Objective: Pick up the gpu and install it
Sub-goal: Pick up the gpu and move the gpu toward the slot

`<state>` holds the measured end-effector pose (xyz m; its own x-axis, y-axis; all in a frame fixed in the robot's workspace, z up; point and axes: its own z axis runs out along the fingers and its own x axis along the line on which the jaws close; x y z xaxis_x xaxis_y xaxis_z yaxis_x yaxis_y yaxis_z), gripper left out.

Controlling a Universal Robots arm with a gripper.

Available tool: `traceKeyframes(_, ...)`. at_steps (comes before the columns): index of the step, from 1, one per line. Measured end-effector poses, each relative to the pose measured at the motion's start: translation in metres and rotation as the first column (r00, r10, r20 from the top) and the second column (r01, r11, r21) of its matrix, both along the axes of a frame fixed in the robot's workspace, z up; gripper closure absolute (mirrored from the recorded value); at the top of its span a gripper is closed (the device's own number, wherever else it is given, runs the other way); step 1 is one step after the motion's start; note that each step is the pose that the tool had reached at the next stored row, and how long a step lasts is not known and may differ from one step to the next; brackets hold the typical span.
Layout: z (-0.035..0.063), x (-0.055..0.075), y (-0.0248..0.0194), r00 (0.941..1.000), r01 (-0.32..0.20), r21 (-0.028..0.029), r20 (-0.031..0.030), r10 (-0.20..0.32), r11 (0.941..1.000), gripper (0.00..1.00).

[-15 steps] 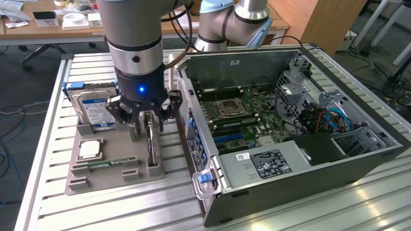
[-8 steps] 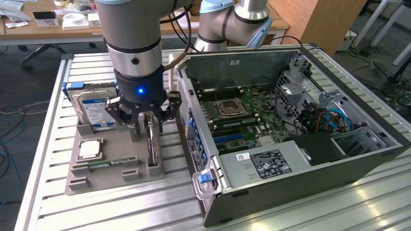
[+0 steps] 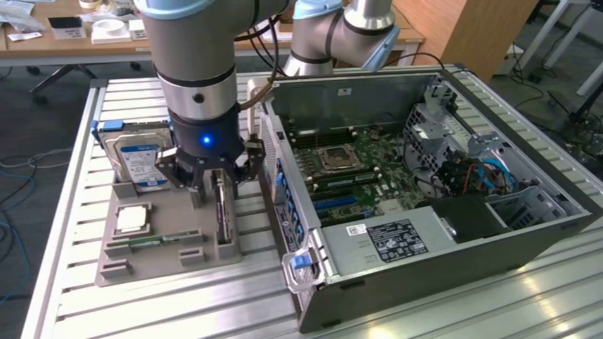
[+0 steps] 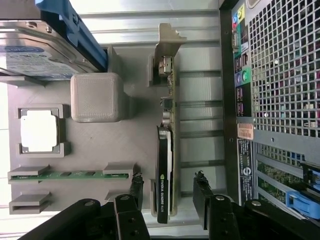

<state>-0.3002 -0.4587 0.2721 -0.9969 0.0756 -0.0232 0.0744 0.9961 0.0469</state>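
When this shot was grabbed, the gripper [image 3: 219,189] was hanging straight down over the grey parts tray [image 3: 169,260]. Its jaws were spread wide and not clamped on anything. From the wrist view you could see the two black fingers [image 4: 136,190] sitting one on each side of the gpu [image 4: 164,165], with a sliver of daylight on both sides, so it was straddling the card and not squeezing it.

The gpu [image 3: 222,215] itself was parked in the tray, standing on its long edge in a slot along the tray's side nearest the computer case [image 3: 424,233]. Its silver bracket [image 4: 167,40] pointed toward the tray's hard-drive end. The black cooler shroud was edge-on to the wrist camera, so I couldn't make out the fan face at all.

Rest of the tray, for anyone curious:
- The hard drive [image 3: 140,159], blue-and-white label and blue rails, stood upright at one end of the tray.
- A square processor chip [image 3: 132,219] lay flat in its pocket on the tray's side away from the case.
- The green memory stick [image 3: 151,242] sat in a slot just past the chip, further from the hard drive.
- A grey block [image 4: 96,96] rose from the tray between the hard drive and the gpu.

The case lay open right beside the tray, motherboard facing up, and both sat on a slatted metal table [image 3: 56,247].
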Motion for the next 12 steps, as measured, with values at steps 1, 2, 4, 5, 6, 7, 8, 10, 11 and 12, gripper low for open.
traceKeyframes(1,-0.0009,0.0000,0.0000,1.0000,0.000,-0.0001,0.0000,0.000,1.0000,0.47)
traceKeyframes(2,-0.0012,-0.0001,0.0000,1.0000,0.000,-0.0001,-0.0001,0.000,1.0000,0.47)
traceKeyframes(4,-0.0011,-0.0001,0.0000,1.0000,0.000,-0.0003,-0.0002,0.000,1.0000,0.47)
traceKeyframes(5,-0.0012,-0.0001,0.0000,1.0000,0.000,-0.0002,-0.0001,0.000,1.0000,0.47)
traceKeyframes(6,-0.0012,-0.0001,0.0001,1.0000,0.000,-0.0001,0.0000,0.000,1.0000,0.47)
traceKeyframes(7,-0.0014,-0.0003,0.0009,1.0000,0.000,0.0000,0.0001,0.000,1.0000,0.47)
traceKeyframes(8,-0.0015,-0.0004,0.0019,1.0000,0.000,0.0000,0.0000,0.000,1.0000,0.47)
traceKeyframes(10,-0.0028,-0.0004,0.0035,1.0000,0.000,0.0000,0.0001,0.000,1.0000,0.47)
traceKeyframes(11,-0.0042,-0.0004,0.0044,1.0000,0.000,0.0000,0.0001,0.000,1.0000,0.47)
traceKeyframes(12,-0.0057,-0.0003,0.0051,1.0000,0.000,0.0000,0.0000,0.000,1.0000,0.47)
